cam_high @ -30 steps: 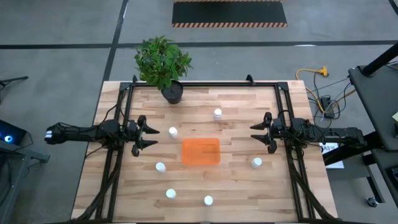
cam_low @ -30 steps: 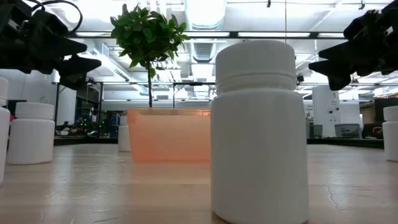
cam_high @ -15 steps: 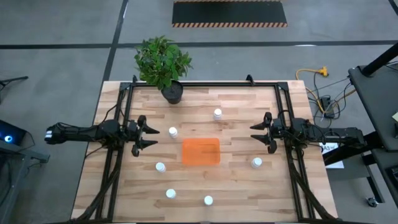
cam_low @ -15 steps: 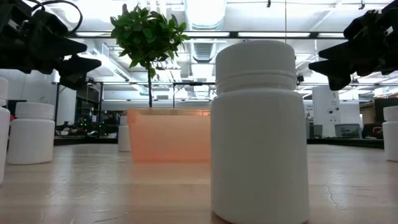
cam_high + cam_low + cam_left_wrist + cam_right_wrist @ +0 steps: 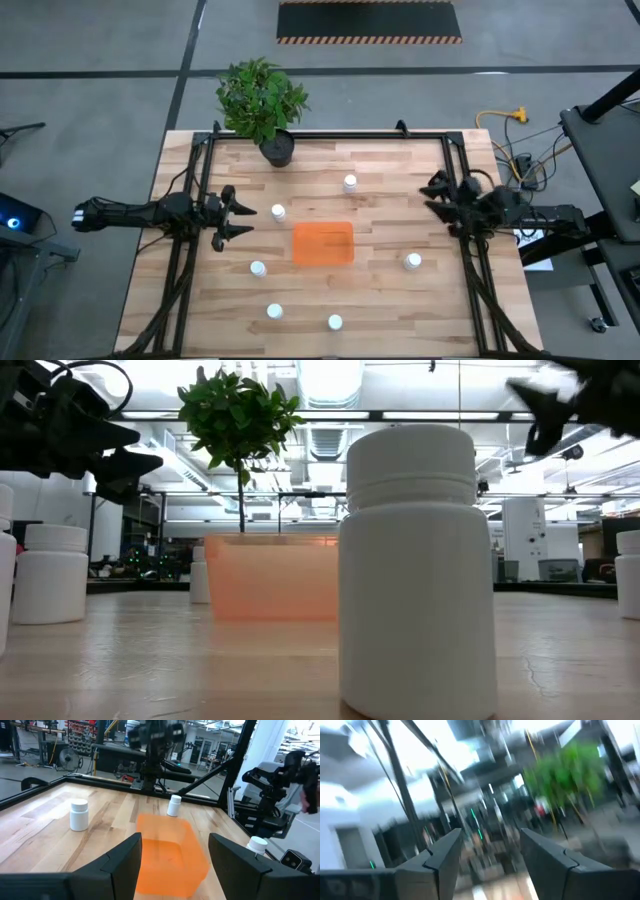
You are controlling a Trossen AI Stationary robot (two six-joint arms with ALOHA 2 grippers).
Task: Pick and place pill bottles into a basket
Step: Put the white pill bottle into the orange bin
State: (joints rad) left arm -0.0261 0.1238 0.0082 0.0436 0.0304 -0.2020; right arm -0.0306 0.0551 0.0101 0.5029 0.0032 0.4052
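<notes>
The orange basket (image 5: 322, 243) lies flat on the middle of the table and shows in the left wrist view (image 5: 170, 851) and the low view (image 5: 270, 575). Six white pill bottles stand upright on the table around it: (image 5: 349, 183), (image 5: 278, 212), (image 5: 258, 268), (image 5: 413, 261), (image 5: 274, 311), (image 5: 335, 322). The last stands close in the low view (image 5: 418, 570). My left gripper (image 5: 243, 212) is open and empty, left of the basket, pointing at it. My right gripper (image 5: 432, 190) is open and empty, above the table's right side, clear of every bottle.
A potted plant in a black pot (image 5: 277, 150) stands at the table's far edge, left of the middle. Black frame rails (image 5: 195, 230) run along the table's left and right sides. Bare wood lies between the bottles and the basket.
My right gripper has risen and swung toward the table's far right, turning away from the basket; its wrist view is blurred by the motion. My left gripper, the bottles and the basket have kept still.
</notes>
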